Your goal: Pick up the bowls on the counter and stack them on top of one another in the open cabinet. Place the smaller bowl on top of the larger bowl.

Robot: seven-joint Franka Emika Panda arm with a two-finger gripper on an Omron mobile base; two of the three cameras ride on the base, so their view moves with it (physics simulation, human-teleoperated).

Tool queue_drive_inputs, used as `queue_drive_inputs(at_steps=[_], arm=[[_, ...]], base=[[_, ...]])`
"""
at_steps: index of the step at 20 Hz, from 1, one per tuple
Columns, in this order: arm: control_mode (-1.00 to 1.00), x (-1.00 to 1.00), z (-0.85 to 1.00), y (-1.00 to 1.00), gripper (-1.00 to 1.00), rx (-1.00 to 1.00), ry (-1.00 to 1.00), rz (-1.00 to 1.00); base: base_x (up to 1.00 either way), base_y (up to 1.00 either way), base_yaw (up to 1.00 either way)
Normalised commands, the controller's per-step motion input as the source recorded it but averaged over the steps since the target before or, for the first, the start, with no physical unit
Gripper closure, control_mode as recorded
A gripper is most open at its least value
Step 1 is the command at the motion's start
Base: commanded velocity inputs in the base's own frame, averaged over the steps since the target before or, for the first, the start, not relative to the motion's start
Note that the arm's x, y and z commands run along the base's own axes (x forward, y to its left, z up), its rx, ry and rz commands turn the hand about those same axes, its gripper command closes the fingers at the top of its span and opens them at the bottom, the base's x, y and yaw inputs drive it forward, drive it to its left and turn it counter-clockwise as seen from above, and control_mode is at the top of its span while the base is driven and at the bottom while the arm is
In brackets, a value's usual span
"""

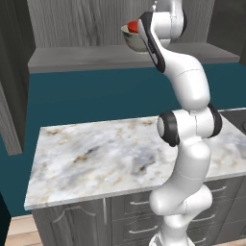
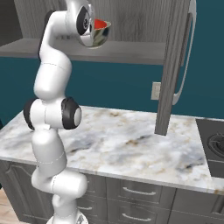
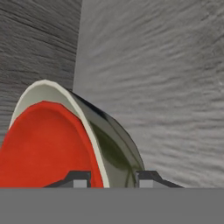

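The smaller bowl, bright red, sits nested inside the larger grey-olive bowl with the cream rim. Both are up at the open cabinet's shelf, and the wrist hides part of them. From the base cameras the red bowl peeks above the grey bowl. My gripper straddles the near rim. One fingertip is inside the red bowl and the other lies over the grey bowl's outer side. The jaws stand open around the rim. The counter lies below.
The cabinet's grey door hangs open to the right, reaching down toward the counter. A dark cooktop is at the far right. Grey drawer fronts run under the slab. The cabinet's back wall stands close behind the bowls.
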Motion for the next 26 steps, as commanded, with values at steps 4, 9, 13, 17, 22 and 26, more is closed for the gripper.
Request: queue_drive_inputs(at_steps=[4, 9, 13, 17, 22, 26], arm=[[-1.00, 0.36, -0.43, 0.00, 1.00, 0.00, 0.00, 0.00], [-1.00, 0.37, -0.42, 0.00, 1.00, 0.00, -0.01, 0.00], [-1.00, 0.28, -0.35, 0.02, -1.00, 0.00, -0.02, 0.00], [-1.00, 0.29, -0.36, 0.06, -1.00, 0.00, -0.04, 0.00], [-1.00, 0.35, -0.33, 0.03, -1.00, 0.00, -0.04, 0.00], [-1.00, 0.37, -0.31, 0.04, -1.00, 0.00, -0.03, 0.00]], base=[[0.00, 0.00, 0.00], [0.00, 0.00, 0.00], [0.00, 0.00, 0.00], [0.00, 0.00, 0.00], [0.00, 0.00, 0.00], [0.00, 0.00, 0.00]])
